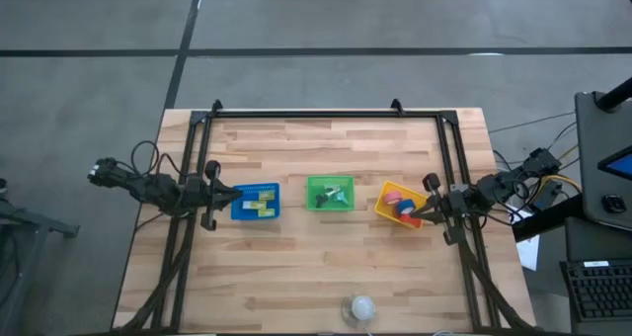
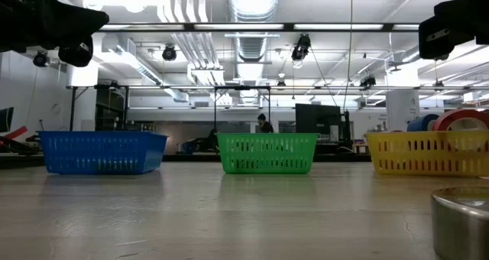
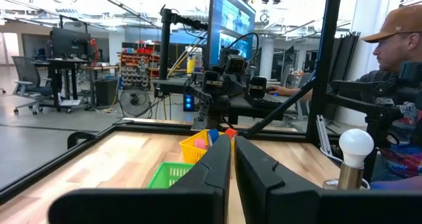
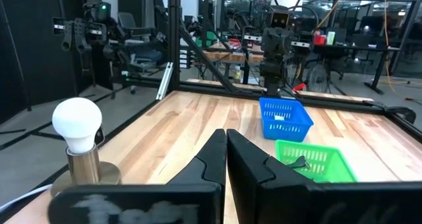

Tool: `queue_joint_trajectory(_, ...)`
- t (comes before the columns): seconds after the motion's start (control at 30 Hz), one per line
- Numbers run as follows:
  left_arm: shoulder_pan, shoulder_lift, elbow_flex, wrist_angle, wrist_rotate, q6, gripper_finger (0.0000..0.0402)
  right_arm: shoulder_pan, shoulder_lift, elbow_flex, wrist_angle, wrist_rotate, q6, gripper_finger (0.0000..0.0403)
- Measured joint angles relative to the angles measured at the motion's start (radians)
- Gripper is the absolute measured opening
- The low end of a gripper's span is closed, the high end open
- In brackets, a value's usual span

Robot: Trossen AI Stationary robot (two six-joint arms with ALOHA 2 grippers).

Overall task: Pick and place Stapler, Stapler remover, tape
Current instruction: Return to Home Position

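Three baskets stand in a row on the table. The blue basket (image 1: 256, 202) holds yellowish staplers (image 1: 260, 207). In the green basket (image 1: 329, 194) lies a dark stapler remover (image 1: 336, 193). The yellow basket (image 1: 400, 205) holds red tape rolls (image 1: 394, 197) and a dark blue roll (image 1: 407, 213); the rolls stick out above its rim (image 2: 458, 121). My left gripper (image 1: 227, 194) is shut, raised at the blue basket's left side. My right gripper (image 1: 421, 210) is shut, raised at the yellow basket's right side. Neither holds anything.
A white ball on a metal base (image 1: 360, 307) stands at the table's near edge, in the middle. A dark frame (image 1: 306, 114) runs round the table's far and side edges. A person in a cap (image 3: 395, 66) sits beyond the table's right side. Bare wood lies in front of the baskets.
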Motion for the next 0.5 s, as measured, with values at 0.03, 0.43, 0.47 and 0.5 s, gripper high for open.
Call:
queue_joint_trajectory(0.03,0.0,0.0,0.0,0.0,0.0,0.0,0.0026,0.0,0.0,0.0,0.0,0.0,0.005,0.0009)
queue_joint_trajectory(0.43,0.0,0.0,0.0,0.0,0.0,0.0,0.0025,0.0,0.0,0.0,0.0,0.0,0.003,0.0008)
queue_joint_trajectory(0.47,0.0,0.0,0.0,0.0,0.0,0.0,0.0026,0.0,0.0,0.0,0.0,0.0,-0.002,0.0008)
queue_joint_trajectory(0.5,0.0,0.0,0.0,0.0,0.0,0.0,0.0027,0.0,0.0,0.0,0.0,0.0,-0.003,0.0008)
